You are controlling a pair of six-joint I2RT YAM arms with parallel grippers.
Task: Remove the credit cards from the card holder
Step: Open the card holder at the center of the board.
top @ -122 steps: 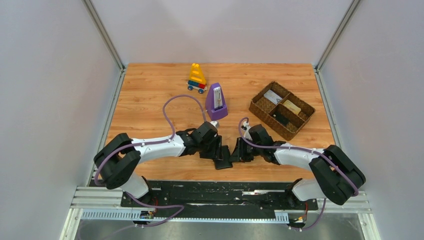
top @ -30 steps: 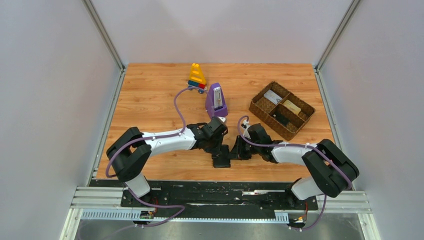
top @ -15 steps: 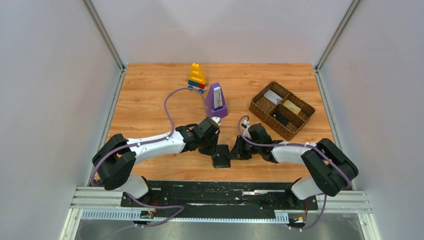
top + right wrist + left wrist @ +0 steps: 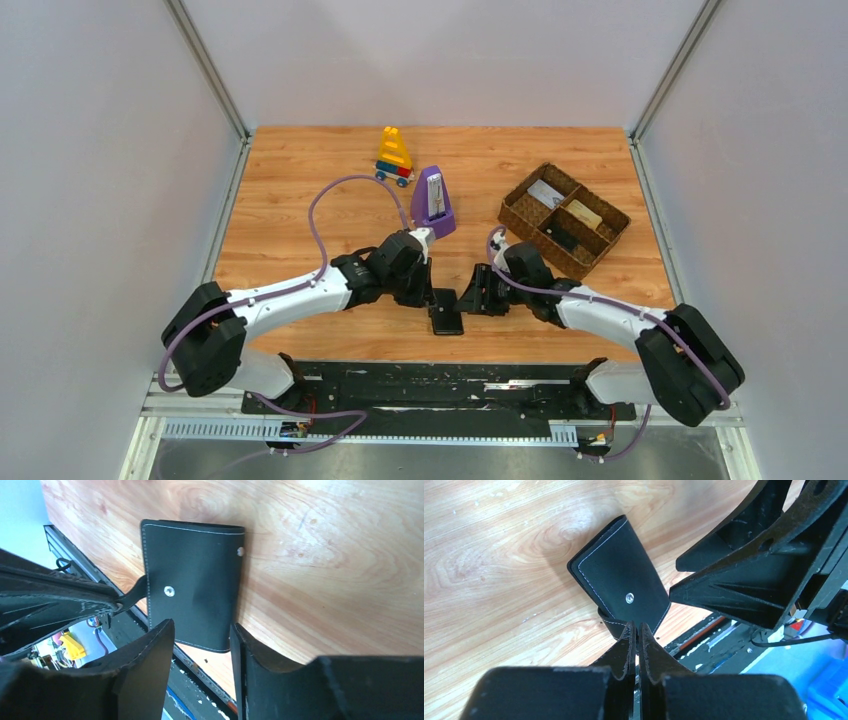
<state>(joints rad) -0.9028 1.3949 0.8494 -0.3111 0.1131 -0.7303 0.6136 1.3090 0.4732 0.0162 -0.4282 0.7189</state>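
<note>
- Far back on the wooden desk point(image 4: 290, 200), a yellow block toy on wheels point(image 4: 394, 157) stands just beside a purple pyramid-shaped metronome point(image 4: 433, 203).
- Left claw point(image 4: 636, 626) — pinched tight, tips clamped on the thin black strap point(image 4: 134, 592) of the flat black leather card holder point(image 4: 621, 575).
- The card holder is folded closed with its silver snap stud point(image 4: 629, 598) showing, down on the desk near the front edge, right between the two claws.
- Right claw point(image 4: 201, 627) — parted and gripping nothing, one finger on either side of the card holder's near end. Touching or not, can't tell.
- Over on the right, a brown woven divided tray point(image 4: 564, 220), well apart from the action.
</note>
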